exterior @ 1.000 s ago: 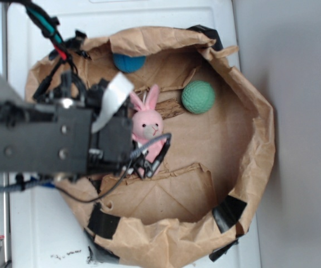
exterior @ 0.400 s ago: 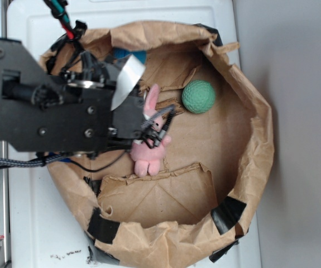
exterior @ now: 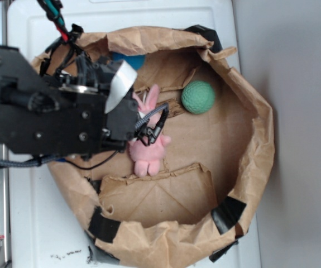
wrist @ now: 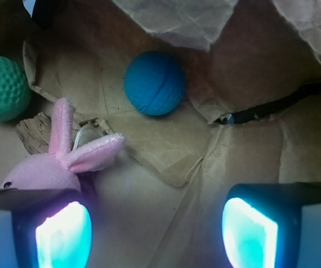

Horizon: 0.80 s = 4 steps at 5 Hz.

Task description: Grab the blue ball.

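Approach step: my gripper [wrist: 156, 229] has its fingers apart and empty. Next I must advance to straddle the blue ball [wrist: 154, 83].

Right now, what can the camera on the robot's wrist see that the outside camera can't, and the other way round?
Only the wrist view shows the whole blue ball, grooved, resting against the crumpled paper wall, plus the gripper with its two glowing pads spread apart and nothing between them. Only the outside view shows the black arm, the paper bag's full rim, and the bunny's body and feet. Both show the green ball, the bunny's ears and the brown paper floor; outside, only a blue sliver shows.
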### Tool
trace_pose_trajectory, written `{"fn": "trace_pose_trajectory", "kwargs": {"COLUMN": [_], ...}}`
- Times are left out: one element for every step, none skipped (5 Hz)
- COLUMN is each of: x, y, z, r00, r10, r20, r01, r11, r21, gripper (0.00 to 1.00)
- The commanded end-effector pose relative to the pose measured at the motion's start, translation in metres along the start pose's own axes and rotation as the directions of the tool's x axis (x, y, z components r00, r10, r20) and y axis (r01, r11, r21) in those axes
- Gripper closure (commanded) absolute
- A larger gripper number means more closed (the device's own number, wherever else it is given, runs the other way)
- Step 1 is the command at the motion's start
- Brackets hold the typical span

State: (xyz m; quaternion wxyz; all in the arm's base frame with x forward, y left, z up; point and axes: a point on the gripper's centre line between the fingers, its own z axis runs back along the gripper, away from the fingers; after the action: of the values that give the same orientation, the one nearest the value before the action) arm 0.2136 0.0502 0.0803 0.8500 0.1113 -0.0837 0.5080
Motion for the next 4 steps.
{"fn": "trace_pose_trajectory", "kwargs": {"x": [0.014, 0.033, 0.048, 0.063], "y": [-0.015, -0.049, -0.073, -0.085], "z": [-0.002, -0.013, -0.008, -0.019], "r00": [0.995, 0.989, 0.979, 0.973], "r10": [0.100, 0.145, 0.198, 0.223], "r20": [0.011, -0.018, -0.058, -0.057], "r01": [-0.100, -0.146, -0.199, -0.223], "r11": [0.994, 0.989, 0.980, 0.975], "r21": [-0.040, -0.029, -0.017, 0.003], "gripper": [0.00, 0.00, 0.00, 0.00]}}
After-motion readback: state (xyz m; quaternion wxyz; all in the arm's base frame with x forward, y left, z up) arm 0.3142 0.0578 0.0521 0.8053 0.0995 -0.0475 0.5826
